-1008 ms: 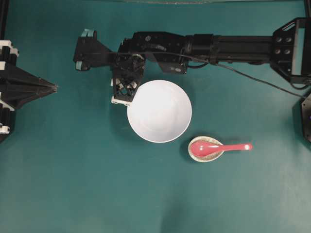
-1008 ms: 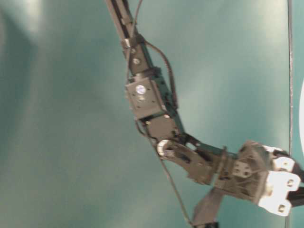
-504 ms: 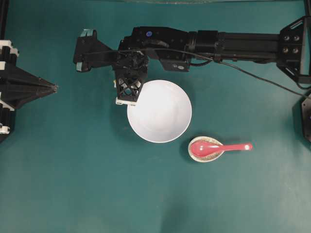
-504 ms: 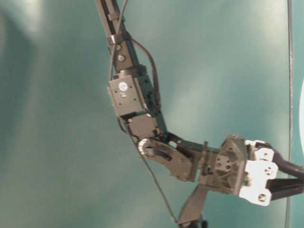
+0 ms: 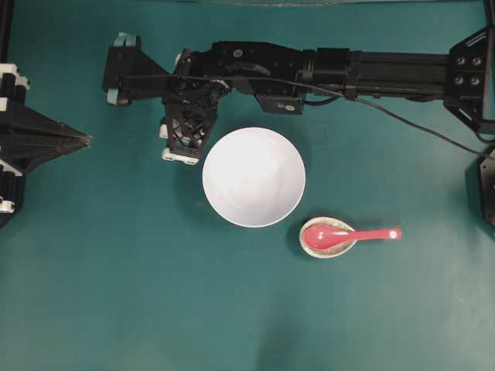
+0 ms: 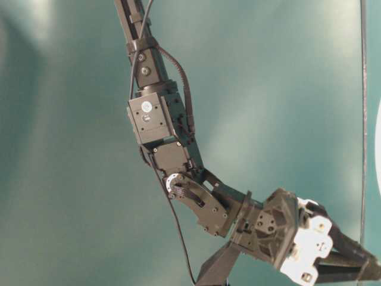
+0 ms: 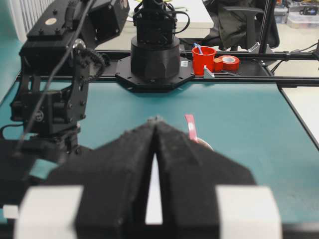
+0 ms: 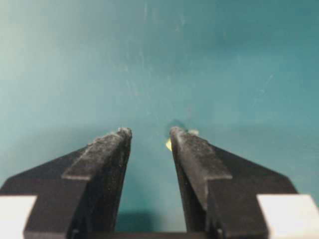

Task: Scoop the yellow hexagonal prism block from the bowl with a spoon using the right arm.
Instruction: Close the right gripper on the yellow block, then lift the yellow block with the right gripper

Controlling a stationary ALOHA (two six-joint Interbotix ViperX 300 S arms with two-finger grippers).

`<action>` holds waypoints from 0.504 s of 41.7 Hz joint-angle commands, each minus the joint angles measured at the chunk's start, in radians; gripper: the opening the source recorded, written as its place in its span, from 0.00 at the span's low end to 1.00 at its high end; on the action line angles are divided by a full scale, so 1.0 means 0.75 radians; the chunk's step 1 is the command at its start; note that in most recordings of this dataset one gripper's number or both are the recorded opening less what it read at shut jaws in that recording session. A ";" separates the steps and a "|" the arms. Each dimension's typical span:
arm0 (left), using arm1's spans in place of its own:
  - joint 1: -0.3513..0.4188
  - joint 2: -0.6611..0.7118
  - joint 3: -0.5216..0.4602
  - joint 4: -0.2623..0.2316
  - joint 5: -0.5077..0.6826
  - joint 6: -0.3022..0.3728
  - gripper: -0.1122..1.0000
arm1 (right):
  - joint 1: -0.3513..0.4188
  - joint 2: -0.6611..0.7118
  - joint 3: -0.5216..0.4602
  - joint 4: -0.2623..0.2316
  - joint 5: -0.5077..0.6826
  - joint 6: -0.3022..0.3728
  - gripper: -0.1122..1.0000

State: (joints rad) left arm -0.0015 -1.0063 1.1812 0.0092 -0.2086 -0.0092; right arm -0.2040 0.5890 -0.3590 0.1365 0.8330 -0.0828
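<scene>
reaching across the teal desk (image 5: 116,294) from the right of the overhead view, the right arm (image 5: 371,69) ends with its hand (image 5: 179,158) just beside the upper left rim of the bowl (image 5: 254,177), outside it. in the right wrist view this hand (image 8: 148,133) has its two black fingers (image 8: 107,149) spread, with bare desk between them. a tiny yellow piece, most likely the yellow hexagonal prism block (image 8: 169,144), shows at the inner edge of one finger near its tip; it seems to lie on the desk, but i cannot tell if it touches the finger. in the overhead view the bowl looks plain white inside and no block can be seen in it.

nearer to the lower right of the bowl, a little apart from it, the spoon (image 5: 348,234) lies with its head in a small speckled dish (image 5: 315,249) and its handle pointing to the right.

at the far left edge the left hand (image 5: 87,140) is well apart from the bowl. in the left wrist view its fingers (image 7: 124,159) are pressed together, only a thin slit between them.
</scene>
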 commanded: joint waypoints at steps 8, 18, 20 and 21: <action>-0.002 0.006 -0.037 0.002 -0.006 -0.002 0.10 | -0.022 -0.008 -0.029 0.000 -0.010 0.190 0.51; -0.002 0.006 -0.037 0.002 -0.006 -0.002 0.10 | -0.022 0.029 -0.029 0.002 -0.014 0.270 0.54; -0.002 0.006 -0.037 0.004 -0.006 -0.002 0.10 | -0.022 0.043 -0.029 0.004 -0.014 0.288 0.55; -0.002 0.006 -0.037 0.004 -0.006 -0.002 0.10 | -0.022 0.047 -0.029 0.002 -0.014 0.295 0.55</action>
State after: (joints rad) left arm -0.0015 -1.0078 1.1812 0.0092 -0.2086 -0.0092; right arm -0.2194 0.6427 -0.3574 0.1365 0.8283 0.1273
